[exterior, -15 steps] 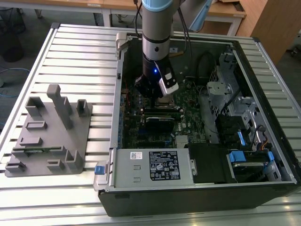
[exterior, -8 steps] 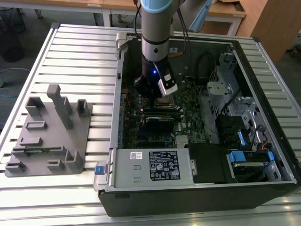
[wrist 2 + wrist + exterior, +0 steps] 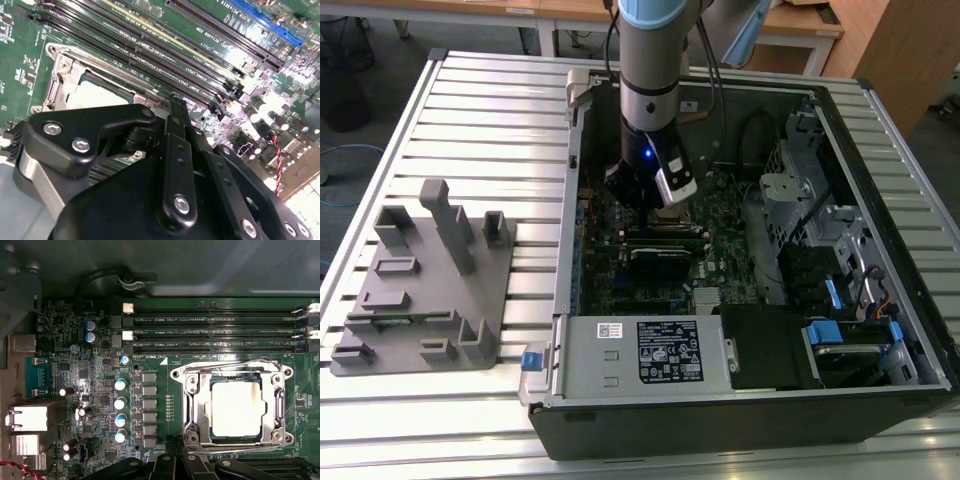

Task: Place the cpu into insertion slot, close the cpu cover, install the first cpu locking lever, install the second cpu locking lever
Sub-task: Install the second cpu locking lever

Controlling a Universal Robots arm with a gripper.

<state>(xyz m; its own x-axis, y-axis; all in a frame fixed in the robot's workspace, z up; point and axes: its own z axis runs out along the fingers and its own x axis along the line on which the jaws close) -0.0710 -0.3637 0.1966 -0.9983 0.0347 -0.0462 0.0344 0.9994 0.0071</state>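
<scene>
The cpu (image 3: pixel 236 408), pale silver and glare-bright, sits seated in the insertion slot (image 3: pixel 214 436) near the motherboard (image 3: pixel 100 390) middle. The cpu cover (image 3: pixel 192 405) lies flat around it, so it reads as closed. Levers: cannot tell if latched. Gripper (image 3: pixel 660 200) hovers just above the socket; whether released or clenched, cannot tell.
</scene>
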